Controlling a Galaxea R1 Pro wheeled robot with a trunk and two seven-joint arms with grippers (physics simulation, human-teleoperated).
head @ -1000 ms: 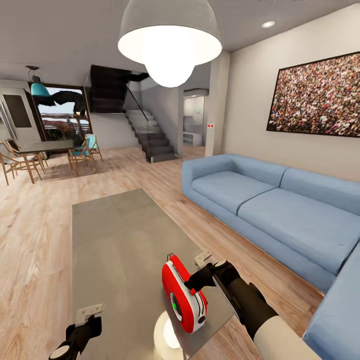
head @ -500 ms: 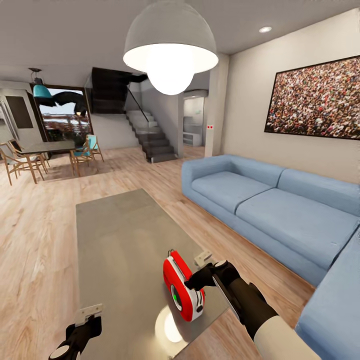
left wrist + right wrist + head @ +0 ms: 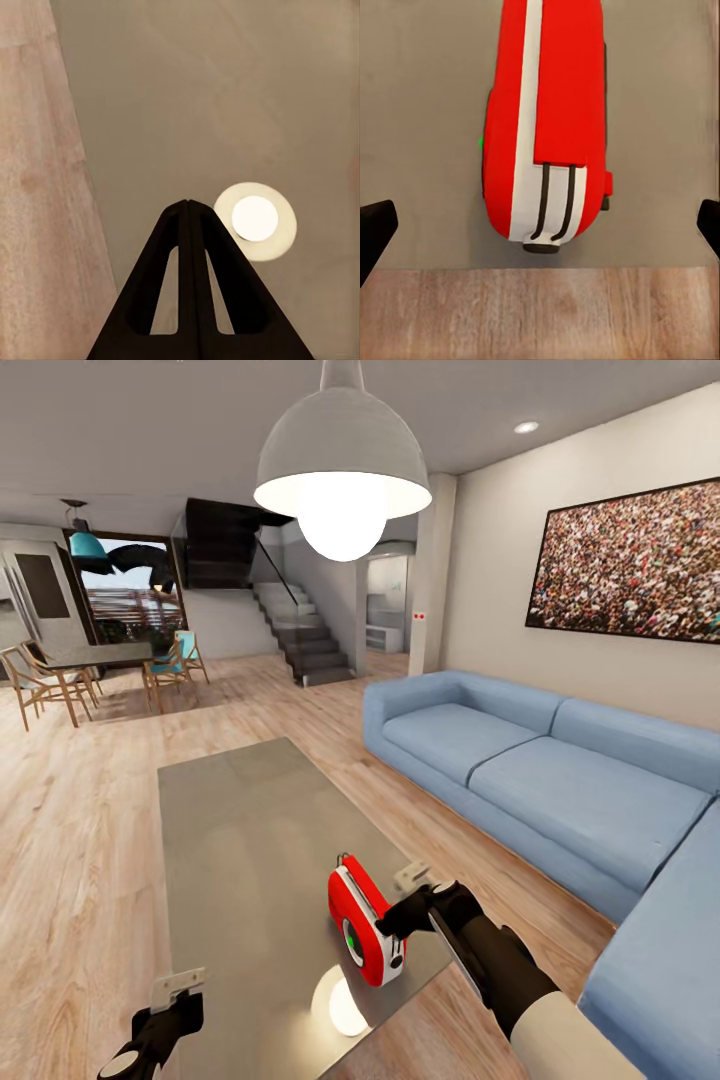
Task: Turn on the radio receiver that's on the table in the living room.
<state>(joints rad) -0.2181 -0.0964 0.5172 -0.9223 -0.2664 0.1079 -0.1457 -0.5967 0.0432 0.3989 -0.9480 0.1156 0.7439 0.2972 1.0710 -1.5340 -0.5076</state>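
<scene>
radio receiver (image 3: 364, 933) seemingly farther off, camera shifted

Light wood plank floor (image 3: 70, 840) throughout. Beige wall (image 3: 490, 560) at right carries wide dark-framed crowd-pattern picture (image 3: 630, 565). Large blue sectional sofa (image 3: 520, 770) along that wall. Grey dome pendant lamp (image 3: 342, 455) lit, overhead. Dark staircase (image 3: 300, 630) at far end. Far left: dark dining table with wooden chairs (image 3: 80, 670), teal pendant lamp (image 3: 85, 543), window, possibly trees beyond.

Left hand (image 3: 187, 204) closed over table (image 3: 225, 90) (lamp glare (image 3: 255, 220)).
</scene>
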